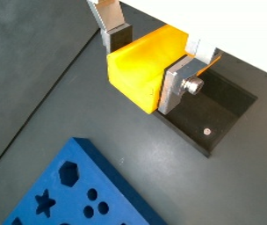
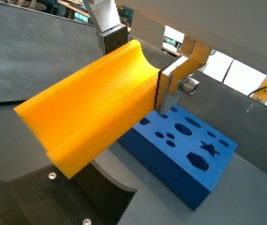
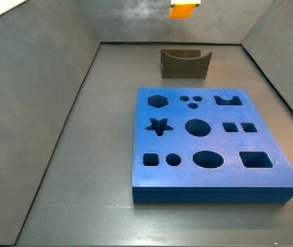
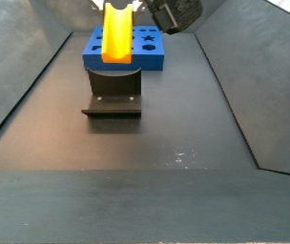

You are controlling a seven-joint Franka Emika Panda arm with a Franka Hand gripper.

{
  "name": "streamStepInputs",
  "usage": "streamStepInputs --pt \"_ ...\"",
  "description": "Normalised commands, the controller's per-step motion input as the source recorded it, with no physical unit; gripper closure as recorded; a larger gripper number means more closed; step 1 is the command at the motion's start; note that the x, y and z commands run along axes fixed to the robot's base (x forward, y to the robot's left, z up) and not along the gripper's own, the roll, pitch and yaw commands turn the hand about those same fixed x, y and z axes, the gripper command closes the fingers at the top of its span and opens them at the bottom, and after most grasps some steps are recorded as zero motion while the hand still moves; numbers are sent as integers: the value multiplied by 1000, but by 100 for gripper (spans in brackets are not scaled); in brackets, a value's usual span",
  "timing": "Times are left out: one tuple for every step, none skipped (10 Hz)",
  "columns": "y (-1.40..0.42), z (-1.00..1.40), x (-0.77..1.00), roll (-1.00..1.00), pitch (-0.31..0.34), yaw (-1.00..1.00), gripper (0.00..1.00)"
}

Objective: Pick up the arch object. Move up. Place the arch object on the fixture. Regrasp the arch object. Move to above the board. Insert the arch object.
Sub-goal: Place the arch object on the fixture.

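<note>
The arch object [image 1: 142,66] is a bright yellow-orange block with a curved notch, and it sits between my gripper's [image 1: 146,67] two fingers. The gripper is shut on it and holds it in the air. In a wrist view the arch [image 2: 89,110] fills the middle, gripped at one end. In a side view the arch [image 4: 117,43] hangs upright just above the dark fixture [image 4: 113,95]. In the other side view only its lower edge [image 3: 184,10] shows, high above the fixture [image 3: 184,64]. The blue board [image 3: 207,140] lies flat beside the fixture.
The fixture's dark base plate [image 1: 212,110] with a screw lies under the gripper. The board shows in both wrist views [image 1: 77,189] [image 2: 183,145] and behind the fixture [image 4: 141,59]. Grey sloping walls [image 3: 59,58] enclose the dark floor.
</note>
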Motion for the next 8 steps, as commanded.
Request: streamStepInputs --pt "34 -13 242 -186 52 -85 100" --pt "36 -16 189 -169 43 -77 100" --pt "134 -1000 152 -1000 260 101 100" --pt "137 -1000 145 -1000 261 95 100" --pt "139 -1000 157 -964 302 -6 100" --pt "133 -1000 168 -867 301 -50 100" --pt "132 -1000 198 -608 258 -155 100" --pt "130 -1000 208 -502 235 -188 100"
